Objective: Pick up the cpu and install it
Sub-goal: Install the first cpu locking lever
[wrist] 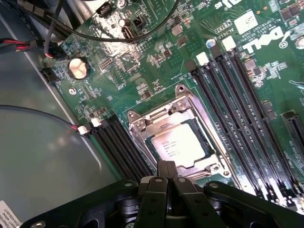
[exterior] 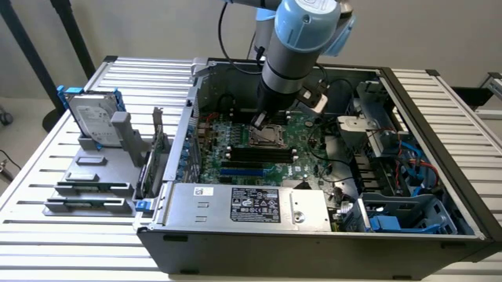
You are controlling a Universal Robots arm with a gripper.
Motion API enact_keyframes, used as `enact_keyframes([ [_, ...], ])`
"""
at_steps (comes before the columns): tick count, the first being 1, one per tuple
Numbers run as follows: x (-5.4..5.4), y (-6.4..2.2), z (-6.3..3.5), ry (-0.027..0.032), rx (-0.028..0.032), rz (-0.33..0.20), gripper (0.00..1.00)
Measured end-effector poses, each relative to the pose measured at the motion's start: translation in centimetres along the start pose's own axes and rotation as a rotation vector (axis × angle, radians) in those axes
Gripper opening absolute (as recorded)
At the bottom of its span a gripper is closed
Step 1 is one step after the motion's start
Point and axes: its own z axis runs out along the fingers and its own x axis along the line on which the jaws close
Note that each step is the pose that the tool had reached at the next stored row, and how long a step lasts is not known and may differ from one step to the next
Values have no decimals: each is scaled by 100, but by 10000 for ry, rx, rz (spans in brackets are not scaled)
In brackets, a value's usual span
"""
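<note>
The cpu [wrist: 178, 144], a flat square chip with a dull silver top, lies level inside the open metal socket frame [wrist: 142, 121] on the green motherboard [wrist: 156, 61]. My gripper [wrist: 166, 167] is shut, its two dark fingers pressed together with the tips at the cpu's near edge; nothing shows between them. In the exterior view the arm reaches down into the open computer case, and the gripper [exterior: 259, 123] hangs just over the socket [exterior: 272, 137] in the middle of the board.
Black memory slots [wrist: 228, 99] flank the socket on both sides. Loose cables [wrist: 57, 42] run along the board's edge. The power supply [exterior: 251, 202] lies at the case front. Outside the case, a silver hard drive [exterior: 93, 120] in a blue frame stands on a grey rack.
</note>
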Motion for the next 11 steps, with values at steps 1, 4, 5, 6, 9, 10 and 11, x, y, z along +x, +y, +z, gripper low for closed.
enact_keyframes([
  [1, -14, -4, -16, 0, 0, 0, 11],
  [4, -56, -15, -60, 1, 1, -1, 11],
  [5, -71, -19, -74, 1, 0, -1, 11],
  [6, -87, -23, -87, 0, 1, -1, 11],
  [9, -135, -27, -127, 1, 1, -2, 11],
  [10, -148, -26, -141, 0, 2, -2, 11],
  [11, -159, -25, -157, 0, 1, -1, 11],
])
